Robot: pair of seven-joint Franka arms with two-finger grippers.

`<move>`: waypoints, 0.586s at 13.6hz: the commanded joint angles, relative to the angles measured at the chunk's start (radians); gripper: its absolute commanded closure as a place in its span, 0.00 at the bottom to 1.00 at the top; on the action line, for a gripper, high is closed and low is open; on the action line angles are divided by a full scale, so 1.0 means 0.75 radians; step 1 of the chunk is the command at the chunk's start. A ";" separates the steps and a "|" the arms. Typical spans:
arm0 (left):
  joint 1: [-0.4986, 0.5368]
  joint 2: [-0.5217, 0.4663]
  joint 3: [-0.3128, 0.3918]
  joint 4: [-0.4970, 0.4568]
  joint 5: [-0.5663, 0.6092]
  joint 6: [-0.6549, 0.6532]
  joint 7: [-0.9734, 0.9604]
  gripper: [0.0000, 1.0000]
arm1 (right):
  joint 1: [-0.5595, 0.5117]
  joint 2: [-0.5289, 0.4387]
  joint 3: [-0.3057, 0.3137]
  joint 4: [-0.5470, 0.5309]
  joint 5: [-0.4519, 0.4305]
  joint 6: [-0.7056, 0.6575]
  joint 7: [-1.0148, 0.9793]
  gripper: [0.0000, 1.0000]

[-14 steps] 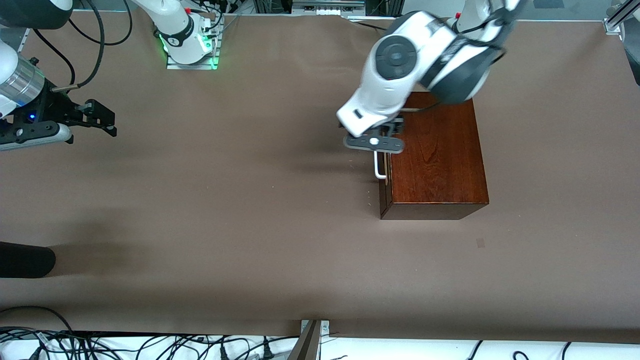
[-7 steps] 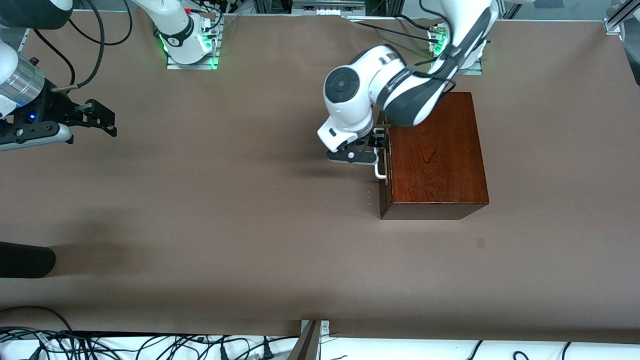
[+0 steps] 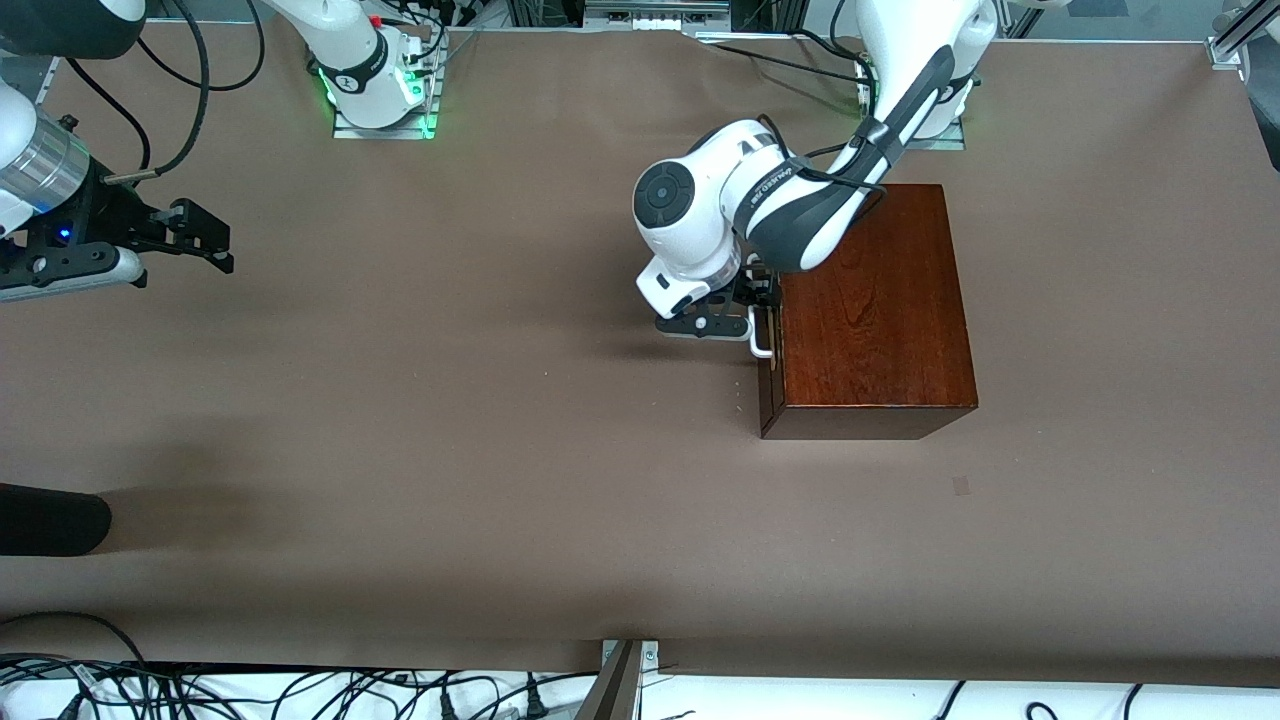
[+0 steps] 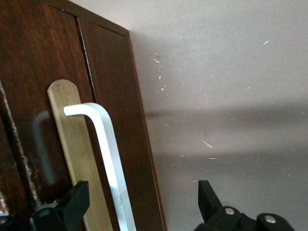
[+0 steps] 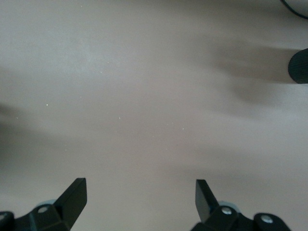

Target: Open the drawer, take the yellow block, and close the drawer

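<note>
The dark mahogany box point(image 3: 875, 310) stands toward the left arm's end of the table. Its drawer point(image 3: 767, 385) is shut, with the white loop handle point(image 3: 759, 342) on its front. My left gripper point(image 3: 752, 310) is low in front of the drawer, at the handle. In the left wrist view the handle point(image 4: 108, 159) runs between its wide-open fingers point(image 4: 72, 202), on a pale plate on the dark drawer front point(image 4: 115, 96). The fingers do not touch it. The yellow block is hidden. My right gripper point(image 3: 205, 240) is open and empty, waiting over the right arm's end of the table.
Brown paper covers the table point(image 3: 450, 450). A dark rounded object point(image 3: 50, 520) lies at the edge on the right arm's end, also in the right wrist view point(image 5: 298, 65). Cables lie along the front edge point(image 3: 300, 690).
My left gripper has come down almost straight, from above the box edge to level with the handle. The right arm has not moved.
</note>
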State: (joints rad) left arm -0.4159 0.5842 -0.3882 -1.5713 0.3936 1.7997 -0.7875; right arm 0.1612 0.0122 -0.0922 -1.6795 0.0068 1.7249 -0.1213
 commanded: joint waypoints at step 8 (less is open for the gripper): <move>-0.039 0.072 0.000 0.001 0.156 0.000 -0.122 0.00 | -0.008 0.010 0.008 0.030 -0.019 -0.027 0.012 0.00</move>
State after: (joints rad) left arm -0.4396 0.6062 -0.3915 -1.5721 0.4852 1.7955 -0.8558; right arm 0.1612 0.0123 -0.0922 -1.6795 0.0068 1.7248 -0.1213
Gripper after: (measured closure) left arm 0.000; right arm 0.000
